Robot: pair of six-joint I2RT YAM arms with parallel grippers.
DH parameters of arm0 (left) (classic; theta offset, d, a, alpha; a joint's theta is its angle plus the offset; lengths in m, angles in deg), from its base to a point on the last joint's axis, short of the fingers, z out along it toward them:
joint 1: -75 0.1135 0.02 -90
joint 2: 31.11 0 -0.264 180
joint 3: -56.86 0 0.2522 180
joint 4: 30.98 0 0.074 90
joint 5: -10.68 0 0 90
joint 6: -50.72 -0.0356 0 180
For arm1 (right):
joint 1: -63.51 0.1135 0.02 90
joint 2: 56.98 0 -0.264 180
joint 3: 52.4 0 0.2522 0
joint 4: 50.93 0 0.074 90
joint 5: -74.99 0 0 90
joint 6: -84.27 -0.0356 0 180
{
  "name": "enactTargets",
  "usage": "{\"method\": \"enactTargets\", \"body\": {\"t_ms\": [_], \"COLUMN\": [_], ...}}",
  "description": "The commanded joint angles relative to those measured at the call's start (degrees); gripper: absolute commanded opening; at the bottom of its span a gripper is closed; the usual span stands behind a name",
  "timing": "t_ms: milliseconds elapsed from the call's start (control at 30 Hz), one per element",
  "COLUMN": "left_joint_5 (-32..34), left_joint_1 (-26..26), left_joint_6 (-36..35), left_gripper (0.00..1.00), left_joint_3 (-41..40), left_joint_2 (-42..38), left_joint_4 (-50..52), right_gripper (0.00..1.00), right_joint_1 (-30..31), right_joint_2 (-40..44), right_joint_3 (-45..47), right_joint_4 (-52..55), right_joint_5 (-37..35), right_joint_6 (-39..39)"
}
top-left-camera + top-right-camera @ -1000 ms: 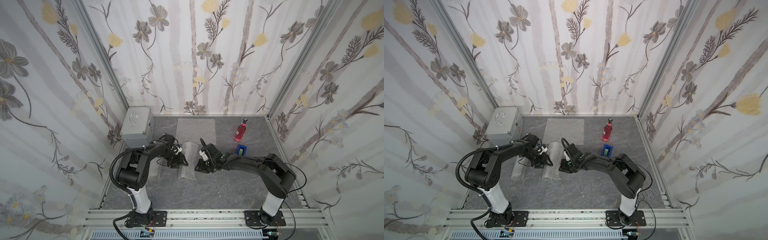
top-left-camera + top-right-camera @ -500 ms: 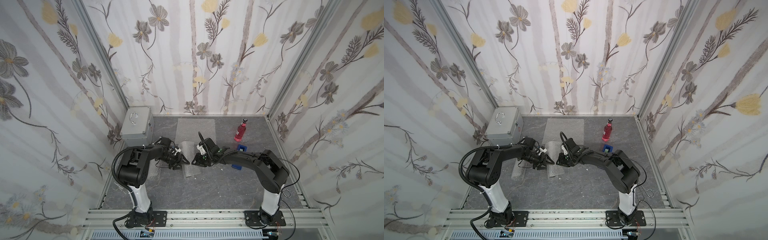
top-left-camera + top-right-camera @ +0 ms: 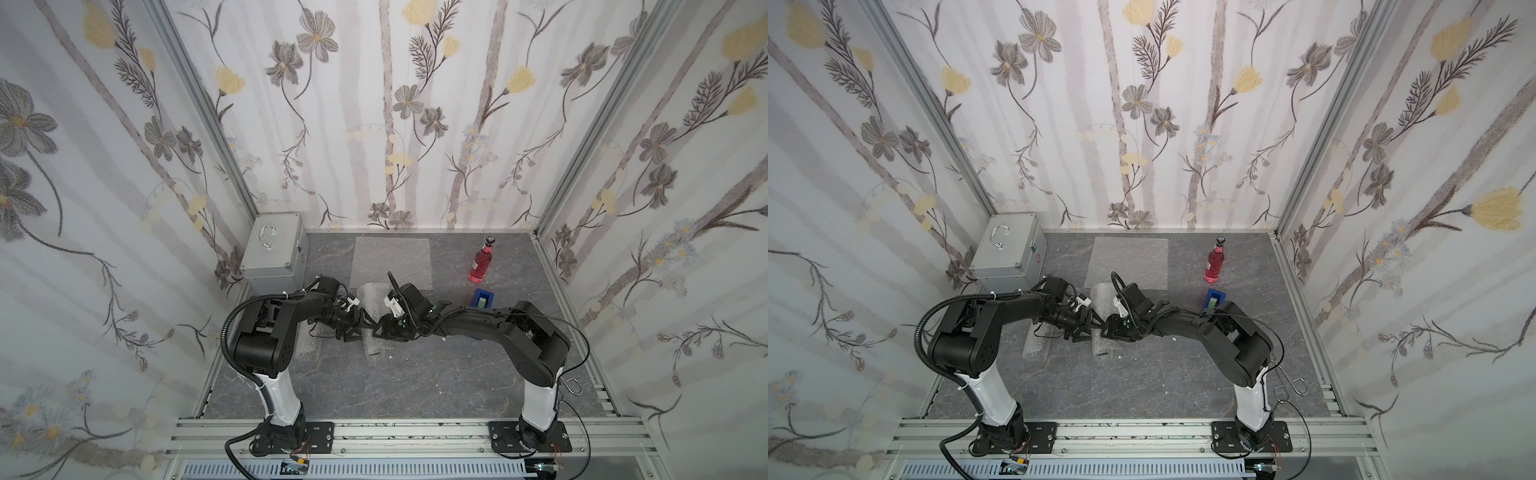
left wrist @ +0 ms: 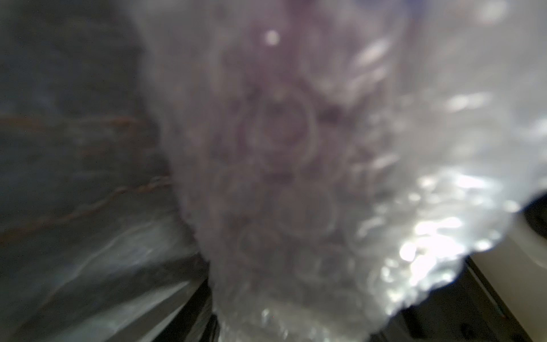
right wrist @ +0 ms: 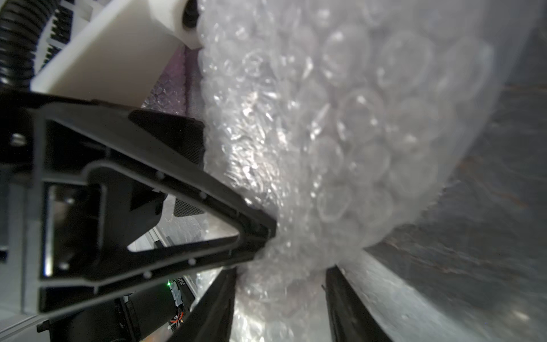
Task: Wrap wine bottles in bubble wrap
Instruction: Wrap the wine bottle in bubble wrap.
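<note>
Left end effector [image 3: 362, 332] and right end effector [image 3: 377, 330] meet tip to tip over a bubble-wrap roll [image 3: 372, 348] lying mid-desk [image 3: 415, 374] in both top views. A flat bubble-wrap sheet [image 3: 390, 259] lies behind it, and a red-pink bottle [image 3: 481, 262] stands upright well to the right. A second roll [image 3: 309, 348] lies beside the left arm.

Left wrist view: blurred, purple-tinted wrap [image 4: 296, 177] fills the picture.

Right wrist view: the right fingers [image 5: 349, 308] stand apart with the roll [image 5: 340, 133] between them, and a left finger [image 5: 207, 207] presses its side. Whether either clamps it, I cannot tell.
</note>
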Motion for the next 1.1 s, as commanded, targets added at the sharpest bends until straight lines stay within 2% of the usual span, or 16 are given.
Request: {"method": "enactTargets", "body": {"t_ms": [0, 167, 300, 433, 533, 667, 833, 1067], "left_joint_5": [9.6, 13.2, 15.1, 17.1, 21.0, 25.4, 25.4, 20.7], "left_joint_1": [0.4, 0.5, 0.5, 0.0, -0.6, -0.6, 0.0, 2.1], "left_joint_6": [1.0, -1.4, -3.2, -4.6, -6.2, -7.6, -7.8, -6.5], "left_gripper": [0.66, 0.63, 0.68, 0.68, 0.63, 0.55, 0.52, 0.52], "left_joint_3": [-0.5, 0.1, 1.5, 3.3, 4.0, 3.3, 2.7, 1.0], "left_joint_2": [-1.2, -2.1, -2.1, -0.8, 0.3, 0.4, 0.2, -0.6], "left_joint_4": [1.8, 3.9, 5.7, 7.4, 9.4, 10.2, 10.1, 7.7], "right_gripper": [0.51, 0.5, 0.49, 0.47, 0.5, 0.58, 0.61, 0.56], "right_joint_1": [0.8, 0.7, 0.8, 1.2, 1.1, -0.2, -3.5, -5.1], "right_joint_2": [-2.0, -2.8, -2.2, -2.0, -0.3, 4.8, 9.0, 2.6], "right_joint_3": [-1.2, -1.1, -1.9, -3.9, -4.7, -2.3, 3.6, 3.0], "right_joint_4": [-0.4, -0.3, 0.6, 1.7, 3.8, 5.1, 1.5, -7.1], "right_joint_5": [3.1, 2.8, 2.3, 2.4, 1.6, 0.1, 0.1, 4.6], "right_joint_6": [0.6, 0.8, 1.1, 1.6, 2.5, 2.9, 0.7, -3.9]}}
